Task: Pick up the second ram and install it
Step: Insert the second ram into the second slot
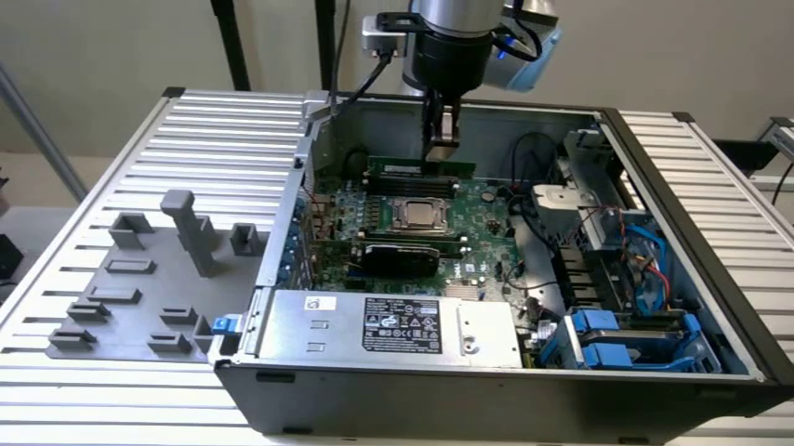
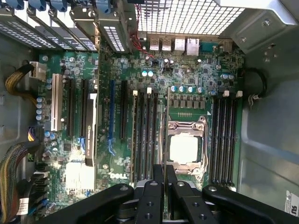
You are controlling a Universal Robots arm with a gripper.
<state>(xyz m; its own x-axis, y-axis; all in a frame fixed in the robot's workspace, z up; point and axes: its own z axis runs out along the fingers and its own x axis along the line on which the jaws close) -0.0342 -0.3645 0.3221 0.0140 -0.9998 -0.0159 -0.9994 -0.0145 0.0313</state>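
Install step. Hand point(image 1: 440, 147) clamped on long thin green ram stick point(image 1: 400, 168) by black memory slots point(image 2: 145, 135); seating likely needs square alignment.

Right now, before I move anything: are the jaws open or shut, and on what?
Gripper: jaws closed, gripping the second ram, the thin green stick.

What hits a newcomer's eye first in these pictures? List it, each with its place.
The open computer case on the slatted table, its green motherboard bare. The gripper reaches down into its far end, pinching the second ram upright just beyond the silver processor socket. Blue drive brackets stand out in the near corner on the exterior view's right.
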